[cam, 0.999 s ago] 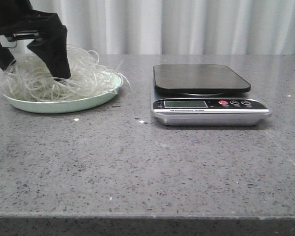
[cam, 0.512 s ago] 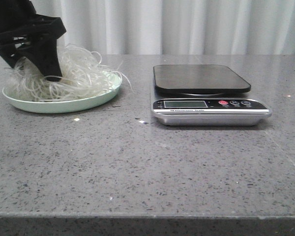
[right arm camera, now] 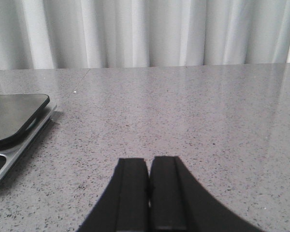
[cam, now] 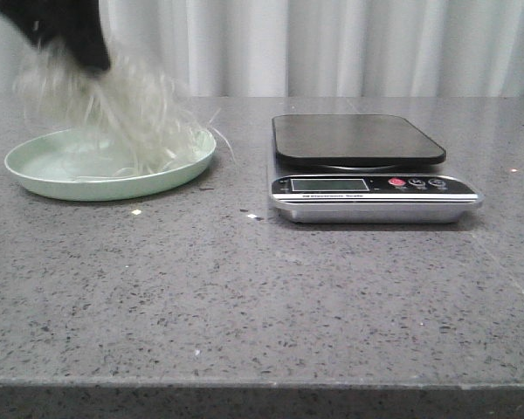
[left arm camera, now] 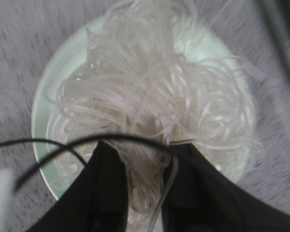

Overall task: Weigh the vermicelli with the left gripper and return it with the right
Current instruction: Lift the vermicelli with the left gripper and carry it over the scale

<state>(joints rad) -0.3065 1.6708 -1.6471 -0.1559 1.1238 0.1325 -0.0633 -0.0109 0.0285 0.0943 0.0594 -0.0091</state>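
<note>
So this is the pick-up step: the left pincer [left arm camera: 144, 193] is clamped on a bunch of the vermicelli [cam: 127, 109], which hangs blurred above the pale green plate [cam: 44, 166], lowest strands apparently trailing into it. Next I'd guess it needs carrying right to the kitchen scale [cam: 360, 140] without shedding loops. Left arm is high at the far left corner; the right pincer [right arm camera: 149, 193] sits closed and empty, low over the surface [right arm camera: 208, 121].
</note>
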